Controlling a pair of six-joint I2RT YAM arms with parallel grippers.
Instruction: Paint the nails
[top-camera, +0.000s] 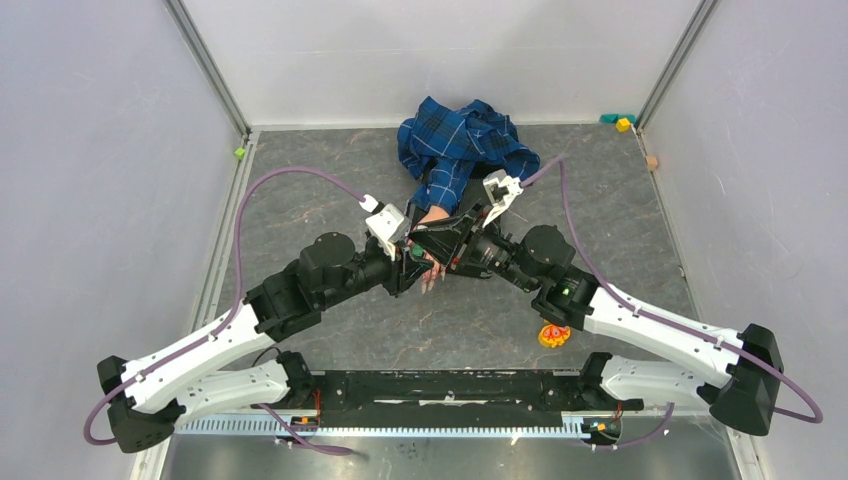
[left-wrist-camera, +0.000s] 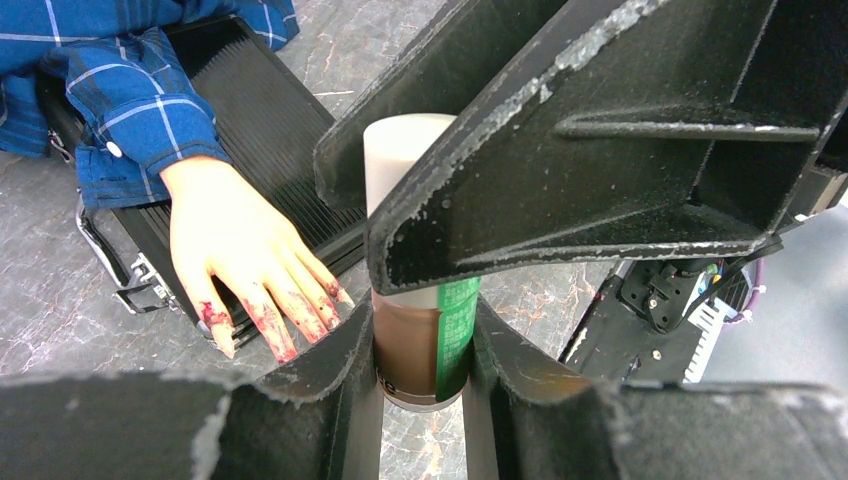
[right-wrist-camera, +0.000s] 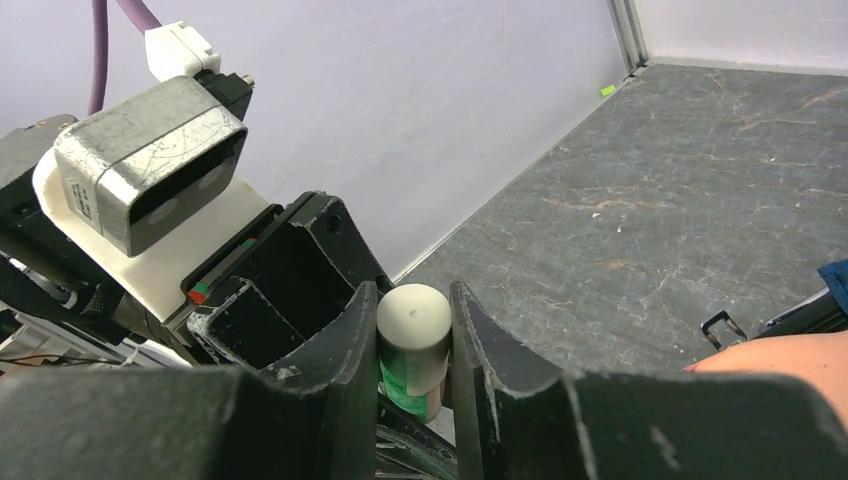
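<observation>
A pale mannequin hand (left-wrist-camera: 235, 240) in a blue plaid sleeve (top-camera: 460, 140) lies palm down on a black ribbed case (left-wrist-camera: 260, 120). Its pointed nails (left-wrist-camera: 282, 346) and fingertips are smeared red; they also show in the top view (top-camera: 432, 282). My left gripper (left-wrist-camera: 425, 330) is shut on the body of a brown, green-labelled polish bottle (left-wrist-camera: 440, 335), just right of the hand. My right gripper (right-wrist-camera: 413, 305) is shut on the bottle's cream cap (right-wrist-camera: 413, 312) from the side. Both grippers meet over the fingertips in the top view (top-camera: 422, 255).
An orange object (top-camera: 552, 335) lies on the dark marbled floor by the right arm. Small coloured blocks sit at the back right corner (top-camera: 622, 122) and back left edge (top-camera: 240, 153). White walls enclose the cell on three sides.
</observation>
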